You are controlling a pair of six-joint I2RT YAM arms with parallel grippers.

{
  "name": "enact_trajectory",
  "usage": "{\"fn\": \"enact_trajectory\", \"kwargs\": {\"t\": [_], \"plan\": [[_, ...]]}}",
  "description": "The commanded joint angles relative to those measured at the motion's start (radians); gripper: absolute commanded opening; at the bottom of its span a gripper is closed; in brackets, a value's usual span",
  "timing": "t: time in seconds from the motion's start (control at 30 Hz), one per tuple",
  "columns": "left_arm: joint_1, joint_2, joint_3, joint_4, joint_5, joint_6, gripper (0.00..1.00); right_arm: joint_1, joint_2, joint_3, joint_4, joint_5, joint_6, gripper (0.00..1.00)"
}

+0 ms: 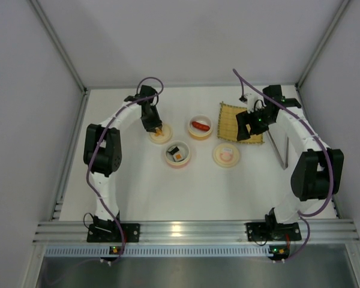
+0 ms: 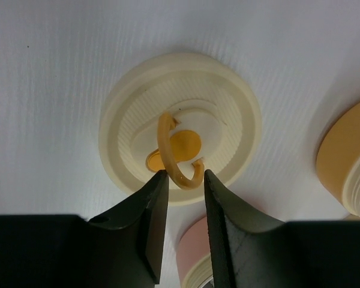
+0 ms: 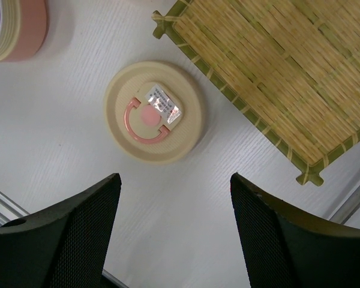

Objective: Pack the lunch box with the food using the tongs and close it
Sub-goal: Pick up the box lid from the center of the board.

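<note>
silver sticker (image 3: 163,104), writing unreadable

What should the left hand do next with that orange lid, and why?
Probably close the left hand the rest of the way on the lid's raised orange ring. The ring stands up between the two fingers, which are near it but not yet clearly pinching, and the lid lies flat on the table.

A square woven yellow bamboo mat (image 1: 240,122) with green-edged rims lies flat on the white table (image 1: 144,192), toward its far right corner. Grey panel walls (image 1: 186,36) rise behind the mat, and a ribbed aluminium rail (image 1: 192,231) runs along the table's opposite edge.
</note>
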Motion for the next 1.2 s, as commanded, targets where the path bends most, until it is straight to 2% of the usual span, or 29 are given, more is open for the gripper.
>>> {"fn": "enact_trajectory", "kwargs": {"t": [0.0, 0.27, 0.4, 0.53, 0.57, 0.67, 0.8, 0.83, 0.87, 0.93, 1.03, 1.07, 1.17], "plan": [[0.000, 0.033, 0.053, -0.002, -0.009, -0.014, 0.34, -0.010, 0.000, 0.026, 0.005, -0.029, -0.019, 0.73], [-0.005, 0.074, 0.087, -0.011, -0.013, 0.027, 0.28, -0.018, -0.003, 0.054, -0.016, -0.032, -0.027, 0.73], [-0.017, 0.093, 0.107, -0.021, -0.073, 0.069, 0.25, -0.019, -0.004, 0.051, -0.018, -0.034, -0.027, 0.73], [-0.017, 0.067, 0.106, -0.011, -0.093, 0.112, 0.09, -0.021, -0.013, 0.046, -0.018, -0.035, -0.024, 0.73], [-0.017, 0.056, 0.107, -0.008, -0.097, 0.141, 0.00, -0.021, -0.015, 0.049, -0.018, -0.037, -0.024, 0.73], [-0.017, 0.001, 0.107, 0.010, -0.113, 0.231, 0.00, -0.021, -0.024, 0.057, -0.024, -0.042, -0.024, 0.73], [-0.016, -0.124, 0.106, 0.036, -0.029, 0.434, 0.00, -0.025, -0.058, 0.050, -0.027, -0.049, -0.021, 0.73], [-0.017, -0.146, 0.112, 0.041, 0.098, 0.486, 0.00, -0.028, -0.065, 0.043, -0.018, -0.054, -0.019, 0.73], [-0.022, -0.166, 0.124, 0.029, 0.157, 0.574, 0.00, -0.032, -0.082, 0.030, -0.015, -0.057, -0.015, 0.73], [-0.033, -0.188, 0.229, -0.008, 0.261, 0.659, 0.00, -0.039, -0.095, 0.016, -0.009, -0.063, -0.012, 0.74], [-0.068, -0.139, 0.398, -0.129, 0.310, 0.771, 0.01, -0.051, -0.113, 0.000, -0.009, -0.069, -0.010, 0.74], [-0.080, -0.117, 0.499, -0.154, 0.305, 0.797, 0.01, -0.056, -0.115, -0.006, -0.013, -0.069, -0.010, 0.75], [-0.152, -0.035, 0.631, -0.243, 0.289, 0.856, 0.00, -0.075, -0.136, -0.024, -0.012, -0.083, 0.002, 0.75]]}}
